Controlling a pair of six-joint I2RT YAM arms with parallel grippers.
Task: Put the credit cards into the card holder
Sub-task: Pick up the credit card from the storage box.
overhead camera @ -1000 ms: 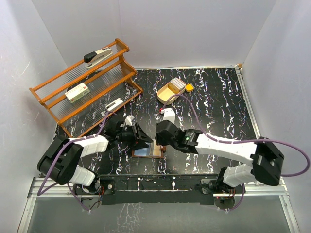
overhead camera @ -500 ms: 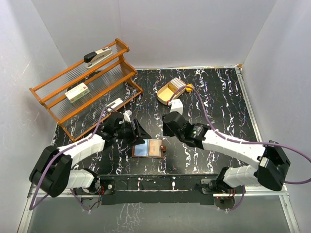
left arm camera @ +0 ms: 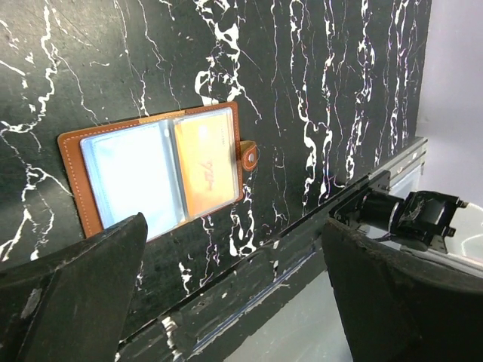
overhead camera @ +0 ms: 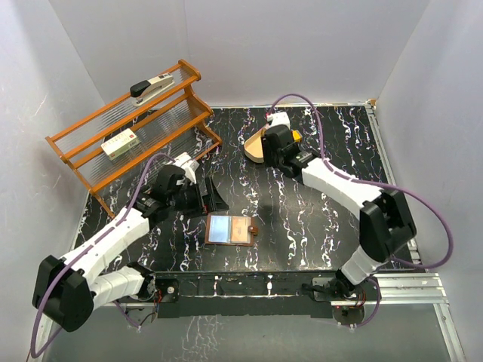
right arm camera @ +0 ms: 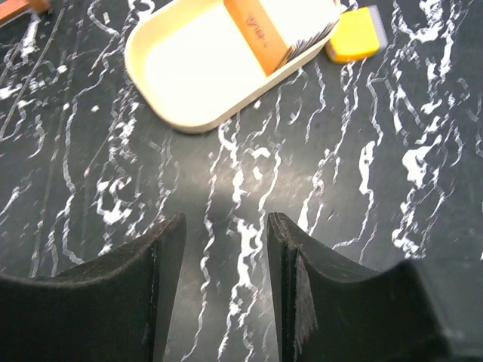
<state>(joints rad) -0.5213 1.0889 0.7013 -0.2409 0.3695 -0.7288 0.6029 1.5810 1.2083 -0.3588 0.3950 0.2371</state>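
Observation:
The brown card holder (overhead camera: pixel 229 229) (left arm camera: pixel 155 177) lies open on the black marbled table. A pale blue card (left arm camera: pixel 132 177) sits in its left pocket and an orange card (left arm camera: pixel 205 162) in its right. More credit cards (right arm camera: pixel 279 26) lean stacked in the tan oval tray (right arm camera: pixel 196 72) (overhead camera: pixel 255 145). My left gripper (overhead camera: pixel 210 197) (left arm camera: pixel 234 226) hovers wide open just up-left of the holder, nothing between its fingers. My right gripper (overhead camera: pixel 269 154) (right arm camera: pixel 226 220) is partly open and empty, above the table just short of the tray.
A small yellow block (overhead camera: pixel 294 136) (right arm camera: pixel 355 38) lies right of the tray. A wooden shelf rack (overhead camera: pixel 132 136) at the back left carries a stapler (overhead camera: pixel 151 87) and a white-and-green box (overhead camera: pixel 119 143). The table's front edge (left arm camera: pixel 302 249) runs just beyond the holder.
Both grippers have left the card holder. The left one drew back up-left and opened wide. The right one swung to the back, over to the tray, opening a little.

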